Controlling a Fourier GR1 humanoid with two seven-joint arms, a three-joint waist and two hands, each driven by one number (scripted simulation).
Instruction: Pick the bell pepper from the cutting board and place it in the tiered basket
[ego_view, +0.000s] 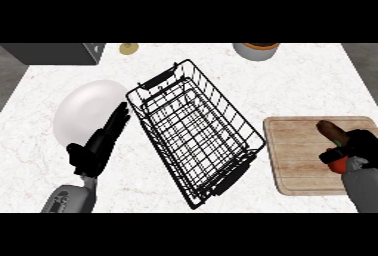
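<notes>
Only a small red patch of the bell pepper (339, 165) shows, low at the right end of the wooden cutting board (299, 160). My right hand (360, 144) is curled round the pepper and hides most of it. The black wire tiered basket (196, 135) stands tilted across the middle of the counter, to the left of the board. My left hand (100, 145) rests open at the lower left, fingers up, just left of the basket and apart from it.
A brown oblong vegetable (332, 130) lies on the board just beyond my right hand. A white plate (85, 112) sits behind my left hand. Along the far edge stand a grey appliance (59, 52), a small yellowish item (129, 48) and a round pot (257, 50).
</notes>
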